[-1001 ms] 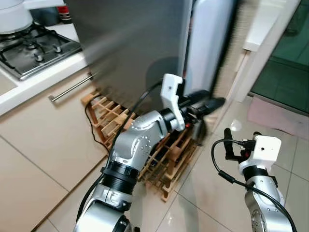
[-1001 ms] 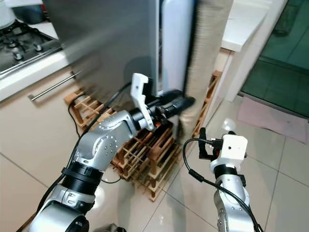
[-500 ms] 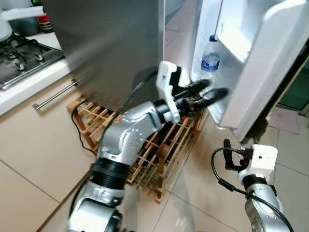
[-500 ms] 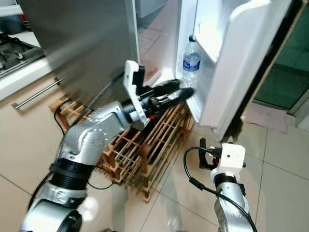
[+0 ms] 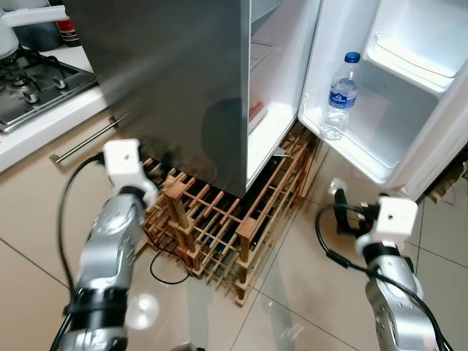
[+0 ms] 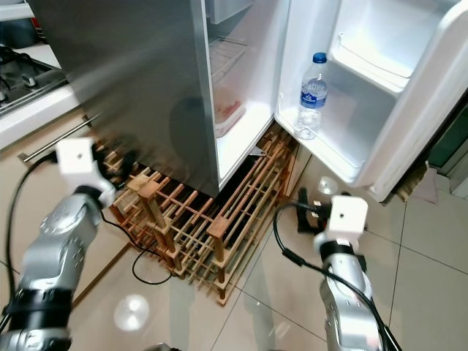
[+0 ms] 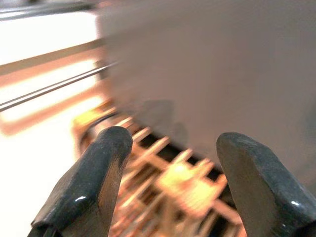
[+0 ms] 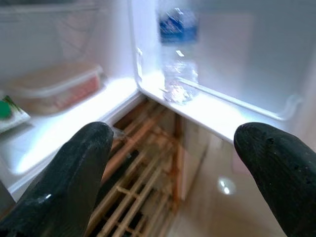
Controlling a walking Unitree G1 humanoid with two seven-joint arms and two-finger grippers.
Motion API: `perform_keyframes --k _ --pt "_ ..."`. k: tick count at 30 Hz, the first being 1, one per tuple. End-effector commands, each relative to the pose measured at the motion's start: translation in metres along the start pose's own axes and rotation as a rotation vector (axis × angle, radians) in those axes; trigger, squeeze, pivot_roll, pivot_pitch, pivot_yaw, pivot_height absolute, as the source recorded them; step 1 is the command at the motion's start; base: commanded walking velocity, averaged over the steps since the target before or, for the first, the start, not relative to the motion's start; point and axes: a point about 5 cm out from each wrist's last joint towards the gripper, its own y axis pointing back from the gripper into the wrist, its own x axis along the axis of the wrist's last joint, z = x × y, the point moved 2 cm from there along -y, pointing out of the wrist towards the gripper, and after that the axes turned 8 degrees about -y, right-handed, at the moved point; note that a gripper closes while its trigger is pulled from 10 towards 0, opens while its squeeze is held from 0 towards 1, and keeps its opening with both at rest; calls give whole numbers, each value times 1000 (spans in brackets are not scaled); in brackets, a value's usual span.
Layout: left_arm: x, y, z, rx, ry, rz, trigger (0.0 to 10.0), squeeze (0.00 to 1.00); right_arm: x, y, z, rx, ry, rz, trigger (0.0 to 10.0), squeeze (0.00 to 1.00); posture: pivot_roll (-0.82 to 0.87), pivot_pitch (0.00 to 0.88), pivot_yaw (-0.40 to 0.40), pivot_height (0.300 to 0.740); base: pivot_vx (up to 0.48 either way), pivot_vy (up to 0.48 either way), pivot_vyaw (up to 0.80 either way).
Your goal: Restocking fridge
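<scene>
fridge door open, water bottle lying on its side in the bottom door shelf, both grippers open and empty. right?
Not quite: the water bottle stands upright in the bottom door shelf, blue cap on top, as the left eye view shows. The rest holds: the fridge door is open, and the left gripper and right gripper are both open and empty.

The fridge door (image 5: pixel 395 95) has swung fully open — the left pincer (image 7: pixel 170 185) has pulled back toward the wine rack (image 5: pixel 219 227).
</scene>
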Motion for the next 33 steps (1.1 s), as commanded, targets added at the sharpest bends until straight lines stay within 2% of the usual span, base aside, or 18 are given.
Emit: perform_keyframes --k 1,4,7,8,11,16,19,21,24,29,33 --pt "1 1 2 20 5 13 10000 0 2 -4 -4 17 15 4 10000 0 -97 0 37 740 0 0 744" --pt "4 1 7 7 7 27 10000 0 1 -6 -5 19 12 2 10000 0 -91 0 32 740 0 0 719" --pt "19 1 22 -20 -33 96 10000 0 0 -12 -10 44 -7 -2 10000 0 -66 0 16 740 0 0 710" --pt "28 0 28 -36 -17 130 10000 0 0 -15 -14 60 -15 -3 10000 0 -60 0 14 740 0 0 706" --pt "35 -1 34 -58 19 151 10000 0 2 -22 -17 66 -40 -3 10000 0 -54 0 10 740 0 0 702" --pt "38 -1 39 -63 21 156 10000 0 3 -26 -22 85 -41 1 10000 0 -56 0 10 740 0 351 694" --pt "34 0 48 -91 44 138 10000 0 1 -26 -24 89 -45 -3 10000 0 -62 0 13 740 0 451 681" --pt "32 0 56 -119 -3 129 10000 0 0 -25 -24 90 -45 -5 10000 0 -64 0 14 740 0 0 681" --pt "35 2 60 -143 12 155 10000 0 -1 -25 -23 76 -43 -2 10000 0 -73 0 18 740 0 0 681" --pt "38 6 63 -153 41 173 10000 0 -1 -27 -23 81 -30 -8 10000 0 -83 0 24 740 0 -480 0" --pt "46 8 64 -167 35 227 10000 0 -4 -26 -21 73 -33 -15 10000 0 -84 0 22 740 0 -480 0"
